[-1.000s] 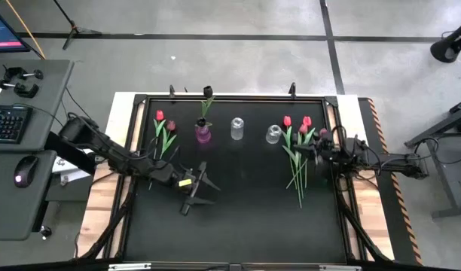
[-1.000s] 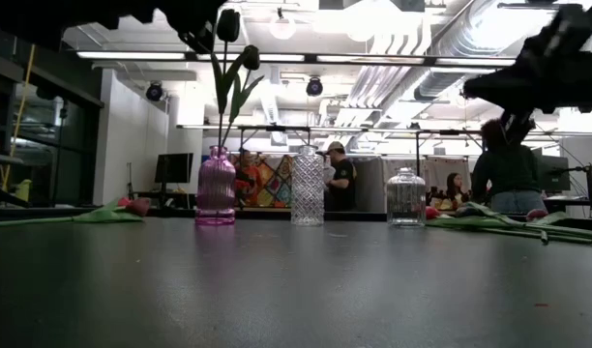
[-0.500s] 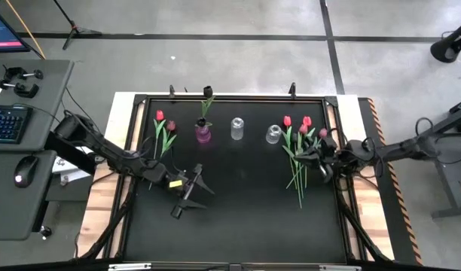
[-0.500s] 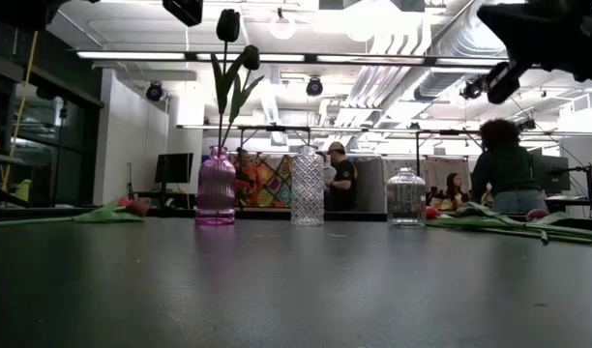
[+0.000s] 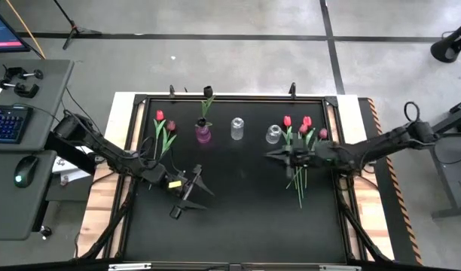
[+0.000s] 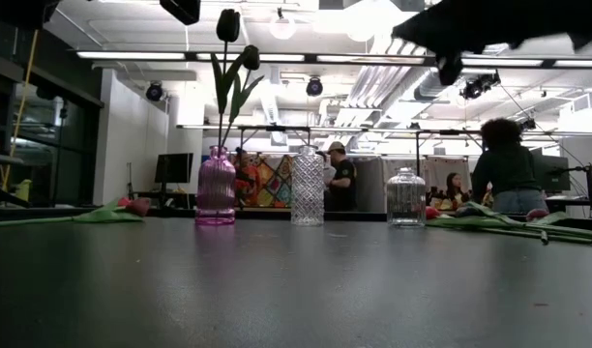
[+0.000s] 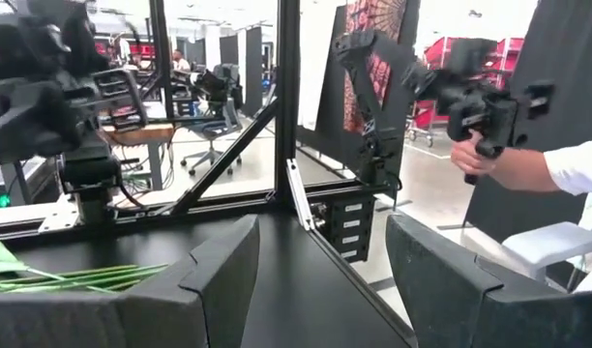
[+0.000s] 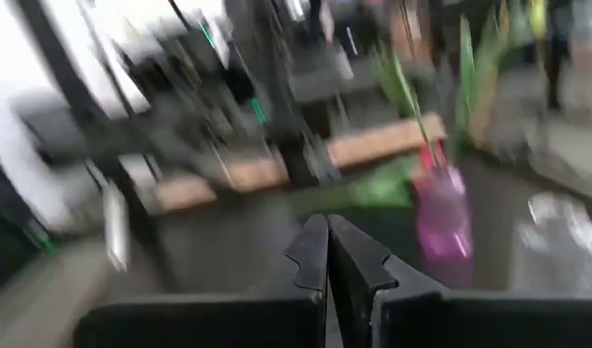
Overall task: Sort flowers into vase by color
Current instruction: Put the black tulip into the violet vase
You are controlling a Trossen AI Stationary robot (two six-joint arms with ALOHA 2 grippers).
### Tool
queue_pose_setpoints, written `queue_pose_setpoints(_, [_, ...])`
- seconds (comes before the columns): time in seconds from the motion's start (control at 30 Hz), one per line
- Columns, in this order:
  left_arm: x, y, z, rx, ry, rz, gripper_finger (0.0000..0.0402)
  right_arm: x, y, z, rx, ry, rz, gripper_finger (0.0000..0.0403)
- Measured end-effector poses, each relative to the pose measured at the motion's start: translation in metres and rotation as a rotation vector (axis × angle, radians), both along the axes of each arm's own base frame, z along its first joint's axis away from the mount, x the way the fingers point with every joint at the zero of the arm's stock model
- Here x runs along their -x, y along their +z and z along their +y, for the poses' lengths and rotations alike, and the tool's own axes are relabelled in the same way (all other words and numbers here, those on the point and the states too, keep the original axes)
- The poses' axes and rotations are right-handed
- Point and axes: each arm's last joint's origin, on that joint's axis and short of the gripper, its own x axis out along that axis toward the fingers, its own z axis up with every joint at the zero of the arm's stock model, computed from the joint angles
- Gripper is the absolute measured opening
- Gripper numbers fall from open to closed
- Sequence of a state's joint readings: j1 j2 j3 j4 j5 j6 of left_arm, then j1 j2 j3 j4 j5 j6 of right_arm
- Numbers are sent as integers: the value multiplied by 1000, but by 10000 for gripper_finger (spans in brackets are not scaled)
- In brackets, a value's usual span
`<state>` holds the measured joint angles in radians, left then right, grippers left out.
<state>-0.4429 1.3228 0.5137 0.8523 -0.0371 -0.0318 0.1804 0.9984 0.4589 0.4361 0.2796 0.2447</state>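
Standing at the black table (image 5: 238, 218), you see three vases in a row toward the upper middle of the high view: a purple vase (image 5: 203, 134) holding a dark tulip (image 5: 208, 91), then two clear glass vases (image 5: 237, 128). Loose flowers (image 5: 164, 128) lie at upper left, more flowers (image 5: 298, 150) at right of centre. Behind the table, in the low view, people (image 6: 509, 174) are under ceiling lights. The left pincer (image 5: 194, 190) hangs low at centre-left, fingers spread apart. The right pincer (image 5: 274, 154), reaching leftward over the right bunch, has its fingers (image 8: 327, 256) pressed together, empty.
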Motion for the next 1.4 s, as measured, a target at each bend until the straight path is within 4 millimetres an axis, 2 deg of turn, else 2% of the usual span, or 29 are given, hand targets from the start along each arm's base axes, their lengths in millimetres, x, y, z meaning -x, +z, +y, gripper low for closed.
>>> queue_pose_setpoints(0.07, [0,-1,-1,5,-4,9,213,-9,11,-1,-38,-30,203,0])
queue_pose_setpoints(0.17, [1,-2,-2,1,-11,17,213,-12,28,-4,-135,-142,499,0])
queue_pose_setpoints(0.27, [1,-2,-3,0,-12,19,213,-11,32,-5,-180,-298,728,0])
queue_pose_setpoints(0.43, [2,-2,-4,9,-16,24,213,-11,1,-5,-241,-456,1032,7])
queue_pose_setpoints(0.57, [3,-2,-6,6,-27,29,213,-7,-33,-5,-253,-552,1209,39])
queue_pose_setpoints(0.73, [3,-2,-7,4,-30,29,213,-3,-55,-5,-236,-605,1292,102])
queue_pose_setpoints(0.97, [3,-2,-7,-11,-29,23,213,5,-45,-6,-294,-641,1257,172])
queue_pose_setpoints(1.2, [3,-3,-7,-12,-29,25,213,19,-24,-9,-406,-679,1139,175])
queue_pose_setpoints(1.4, [3,-3,-7,-12,-25,26,213,17,-25,-15,-444,-719,1139,155])
